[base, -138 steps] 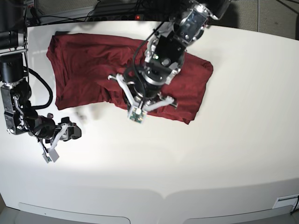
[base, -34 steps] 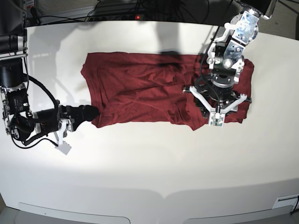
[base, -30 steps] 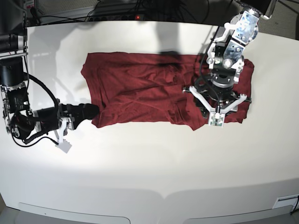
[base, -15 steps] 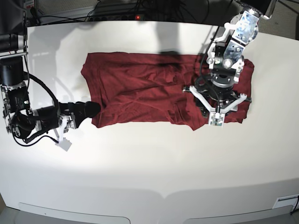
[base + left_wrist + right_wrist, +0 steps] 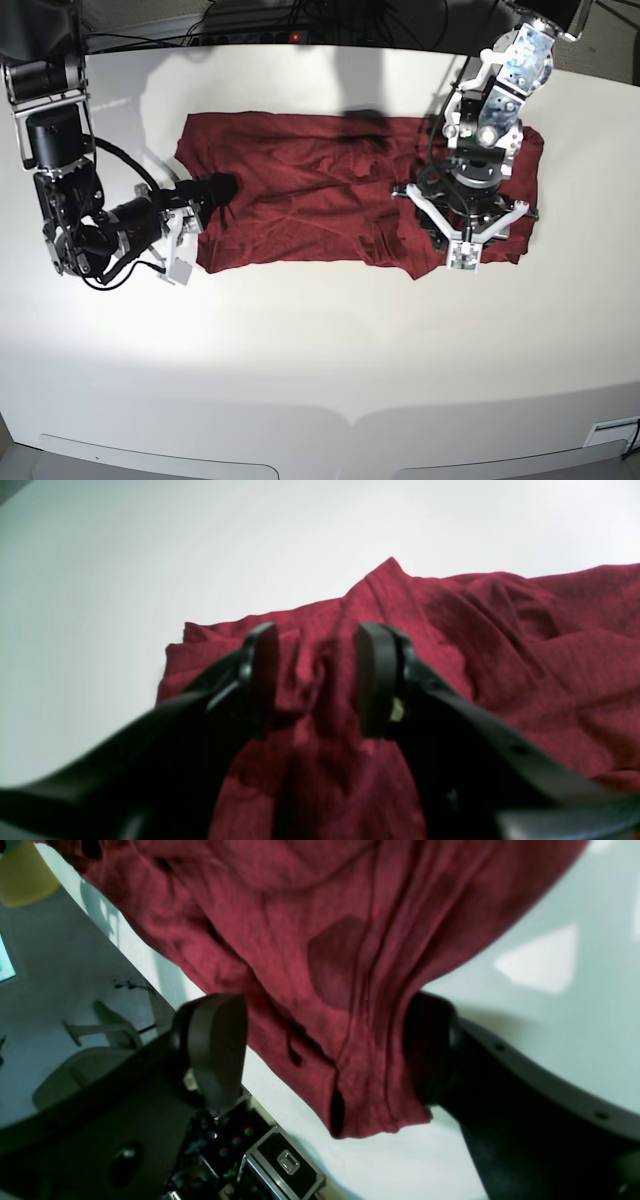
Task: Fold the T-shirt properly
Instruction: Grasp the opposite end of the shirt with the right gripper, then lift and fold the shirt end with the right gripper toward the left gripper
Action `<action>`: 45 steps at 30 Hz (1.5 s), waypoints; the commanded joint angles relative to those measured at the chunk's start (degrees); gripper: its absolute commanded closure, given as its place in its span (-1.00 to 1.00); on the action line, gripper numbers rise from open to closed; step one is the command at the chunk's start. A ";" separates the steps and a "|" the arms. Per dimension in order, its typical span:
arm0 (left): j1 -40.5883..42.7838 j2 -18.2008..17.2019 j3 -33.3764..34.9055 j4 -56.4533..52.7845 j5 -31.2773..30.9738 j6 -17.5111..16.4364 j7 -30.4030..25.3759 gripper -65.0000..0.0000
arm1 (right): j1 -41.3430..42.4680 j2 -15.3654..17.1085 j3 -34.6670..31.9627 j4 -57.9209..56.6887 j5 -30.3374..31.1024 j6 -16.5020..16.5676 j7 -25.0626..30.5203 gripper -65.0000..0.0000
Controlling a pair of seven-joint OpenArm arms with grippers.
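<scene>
At the far left of the base view, the black-and-silver jointed right arm (image 5: pixel 90 210) reaches in over the white, smooth tabletop (image 5: pixel 320 370). Its dark, blunt-fingered right gripper (image 5: pixel 322 1055) is spread wide at one end of the T-shirt, a plain dark red garment of thin, soft fabric (image 5: pixel 300 190); in the right wrist view, a narrow, creased end of the cloth lies between the fingers.

From there the T-shirt runs across the tabletop, wrinkled through its middle, to a broader, bunched part with overlapping layers on the right of the base view. Above that part hangs the black-and-silver jointed left arm (image 5: pixel 490 120). Its dark-fingered left gripper (image 5: pixel 317 680) stands partly open over the folds, with red cloth visible between the fingertips; whether they touch it, I cannot tell.
</scene>
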 commanded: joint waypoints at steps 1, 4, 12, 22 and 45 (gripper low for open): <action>-0.76 -0.04 -0.31 1.03 0.90 0.52 -1.11 0.22 | 0.20 0.28 -0.13 0.04 -2.29 0.25 1.60 -0.46; -0.76 -0.04 -0.31 1.03 0.92 0.52 -0.76 0.22 | 0.24 0.46 -0.02 0.04 -2.32 0.25 3.78 -0.46; -0.76 -0.04 -0.31 1.03 0.92 0.52 -0.57 0.22 | 0.17 -0.11 -0.04 0.04 -2.38 0.25 7.52 -0.44; -0.76 -0.37 -0.31 1.03 1.53 0.52 0.00 0.23 | -0.11 -4.04 -0.04 0.04 -2.29 0.25 6.40 0.21; -0.57 -8.50 -0.31 1.14 0.85 0.63 2.01 0.23 | 3.41 2.08 -0.02 0.74 7.58 0.25 11.28 1.00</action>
